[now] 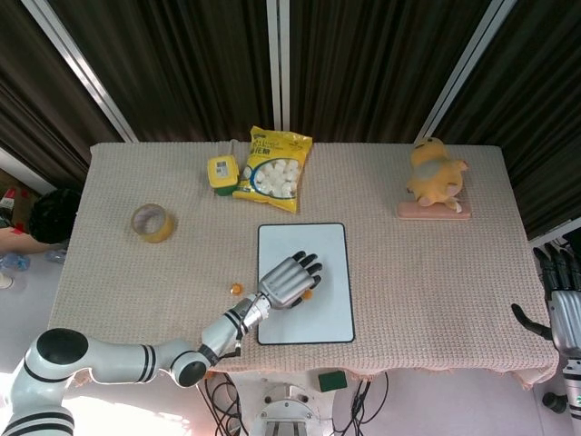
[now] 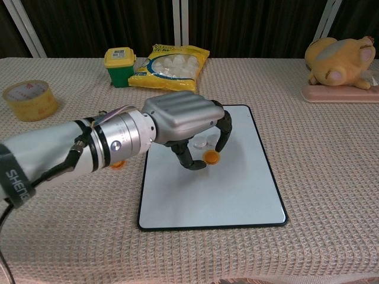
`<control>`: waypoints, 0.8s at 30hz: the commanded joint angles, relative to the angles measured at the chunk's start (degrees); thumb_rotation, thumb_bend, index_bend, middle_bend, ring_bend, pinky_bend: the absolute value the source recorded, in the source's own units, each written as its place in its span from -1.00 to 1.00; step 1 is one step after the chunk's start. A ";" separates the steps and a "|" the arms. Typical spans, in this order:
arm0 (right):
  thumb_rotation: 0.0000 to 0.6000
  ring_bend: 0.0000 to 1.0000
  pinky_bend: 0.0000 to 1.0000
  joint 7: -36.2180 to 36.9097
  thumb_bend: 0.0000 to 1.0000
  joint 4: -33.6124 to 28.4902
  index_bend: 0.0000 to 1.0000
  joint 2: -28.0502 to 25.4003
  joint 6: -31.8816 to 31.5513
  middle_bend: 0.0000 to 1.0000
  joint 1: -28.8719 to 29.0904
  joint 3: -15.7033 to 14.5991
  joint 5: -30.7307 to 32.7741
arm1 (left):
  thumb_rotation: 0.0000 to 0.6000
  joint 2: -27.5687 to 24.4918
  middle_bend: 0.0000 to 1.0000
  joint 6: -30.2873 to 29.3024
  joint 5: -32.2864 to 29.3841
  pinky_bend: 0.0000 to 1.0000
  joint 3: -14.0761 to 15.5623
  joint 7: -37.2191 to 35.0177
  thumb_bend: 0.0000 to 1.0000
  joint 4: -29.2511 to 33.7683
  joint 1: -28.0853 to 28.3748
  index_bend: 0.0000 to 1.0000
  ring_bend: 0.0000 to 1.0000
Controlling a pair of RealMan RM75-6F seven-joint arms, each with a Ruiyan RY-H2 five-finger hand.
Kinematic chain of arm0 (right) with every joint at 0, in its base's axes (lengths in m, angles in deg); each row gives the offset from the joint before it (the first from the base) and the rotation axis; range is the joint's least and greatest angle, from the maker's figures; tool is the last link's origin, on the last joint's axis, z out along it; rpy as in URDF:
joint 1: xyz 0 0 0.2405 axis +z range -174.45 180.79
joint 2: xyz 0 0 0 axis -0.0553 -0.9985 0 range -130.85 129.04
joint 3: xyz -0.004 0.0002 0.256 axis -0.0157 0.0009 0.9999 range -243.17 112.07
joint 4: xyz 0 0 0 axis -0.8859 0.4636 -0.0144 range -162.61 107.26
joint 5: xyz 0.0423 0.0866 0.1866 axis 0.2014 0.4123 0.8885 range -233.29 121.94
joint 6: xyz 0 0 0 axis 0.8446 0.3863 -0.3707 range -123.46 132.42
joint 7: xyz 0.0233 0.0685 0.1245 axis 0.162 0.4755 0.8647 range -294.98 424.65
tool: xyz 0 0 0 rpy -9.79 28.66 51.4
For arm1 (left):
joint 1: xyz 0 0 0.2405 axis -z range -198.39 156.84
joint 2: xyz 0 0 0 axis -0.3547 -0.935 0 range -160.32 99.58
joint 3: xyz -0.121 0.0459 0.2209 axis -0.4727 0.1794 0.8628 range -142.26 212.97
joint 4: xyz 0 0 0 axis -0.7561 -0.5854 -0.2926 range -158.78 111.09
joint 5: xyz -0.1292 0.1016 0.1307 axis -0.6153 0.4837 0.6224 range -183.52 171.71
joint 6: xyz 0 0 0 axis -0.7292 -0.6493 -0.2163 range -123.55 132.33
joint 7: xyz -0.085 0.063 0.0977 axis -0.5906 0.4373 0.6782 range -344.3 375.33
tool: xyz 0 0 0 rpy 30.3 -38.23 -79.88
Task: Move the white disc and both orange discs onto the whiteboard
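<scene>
My left hand (image 2: pixel 183 121) hovers over the middle of the whiteboard (image 2: pixel 225 195) and pinches an orange disc (image 2: pixel 209 157) between thumb and finger, just above the board. From above, the left hand (image 1: pixel 290 280) covers the board's centre (image 1: pixel 331 309), and the held orange disc (image 1: pixel 307 293) peeks out at its lower edge. A white disc (image 2: pixel 204 142) shows partly behind the fingers. The second orange disc (image 1: pixel 236 289) lies on the cloth left of the board, half hidden by my forearm in the chest view (image 2: pixel 117 164). My right hand (image 1: pixel 563 304) hangs off the table's right edge, fingers apart, holding nothing.
A yellow tape roll (image 1: pixel 152 222) sits at the left. A small green-and-yellow tub (image 1: pixel 221 173) and a yellow snack bag (image 1: pixel 274 173) lie behind the board. A plush toy on a pink base (image 1: pixel 436 177) stands at the back right.
</scene>
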 commanded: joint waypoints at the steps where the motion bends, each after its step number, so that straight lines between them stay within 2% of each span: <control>1: 1.00 -1.00 -1.00 0.25 -0.59 0.14 -1.00 -0.14 -0.12 -1.00 -0.15 -0.02 0.05 | 1.00 2.69 -0.53 0.72 -1.05 -0.61 -1.12 0.85 -0.44 -3.58 1.99 0.08 -0.76; 19: 1.00 -1.00 -1.00 0.50 -0.59 -0.31 -1.00 -0.28 0.85 -1.00 0.60 0.13 -0.44 | 1.00 5.48 -0.53 2.70 -2.63 -0.63 -1.81 -1.01 -0.43 -9.81 5.34 0.10 -0.76; 24: 1.00 -1.00 -1.00 0.54 -0.59 -0.10 -1.00 -0.30 1.12 -1.00 0.59 0.22 0.13 | 1.00 5.05 -0.53 2.28 -2.72 -0.63 -1.64 -1.24 -0.44 -9.23 5.45 -0.02 -0.76</control>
